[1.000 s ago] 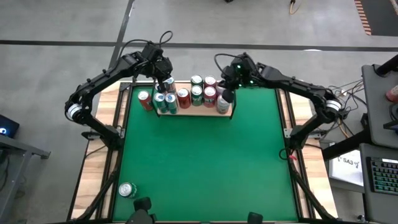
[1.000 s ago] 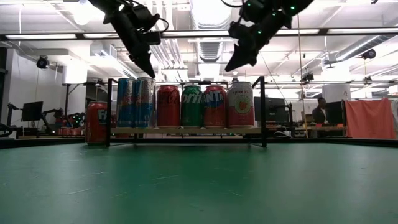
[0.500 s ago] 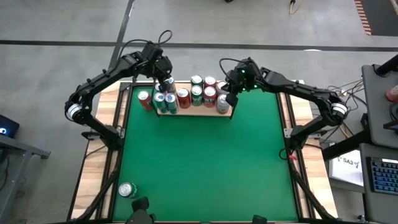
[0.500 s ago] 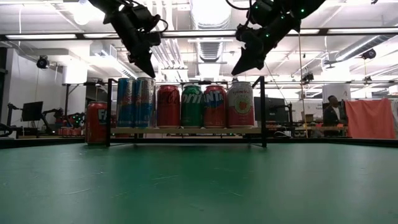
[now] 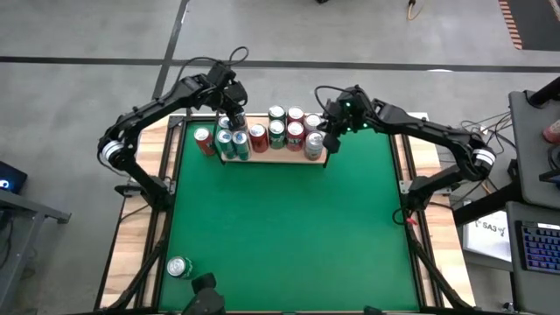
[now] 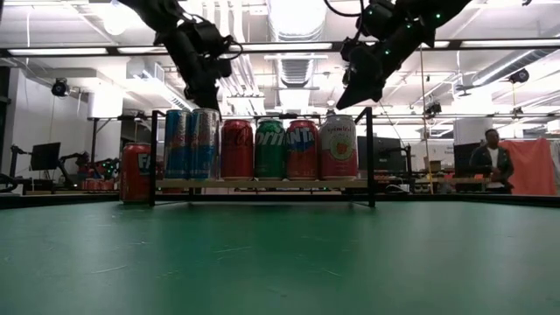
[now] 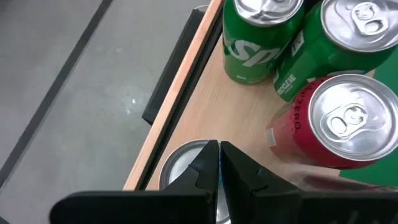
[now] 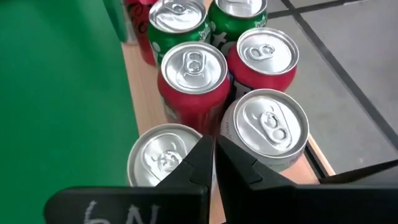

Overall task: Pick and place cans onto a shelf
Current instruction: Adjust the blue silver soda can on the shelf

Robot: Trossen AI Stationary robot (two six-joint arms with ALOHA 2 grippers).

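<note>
Overhead, the shelf (image 5: 273, 158) sits at the far edge of the green desk (image 5: 280, 236), crowded with cans (image 5: 276, 133). One red can (image 5: 203, 140) stands on the desk just left of the shelf, and a green can (image 5: 178, 267) stands alone, well apart, near the front left corner. The left gripper (image 5: 234, 119) hangs over the shelf's left end, the right gripper (image 5: 329, 140) over its right end; both have their jaws closed and hold nothing.

Seen level across the desk, six cans stand upright in a row on the shelf between the black wire uprights, with the red can (image 6: 136, 173) outside the left upright. The left gripper (image 6: 208, 103) points down just above the blue cans (image 6: 191, 144); the right gripper (image 6: 343, 103) hangs above the pale pink can (image 6: 339, 147). A person (image 6: 490, 166) stands in the room behind.

From the left wrist, closed jaws hover above a silver can top (image 7: 180, 165), beside green and red cans.

From the right wrist, closed jaws hover between two silver-topped cans.
</note>
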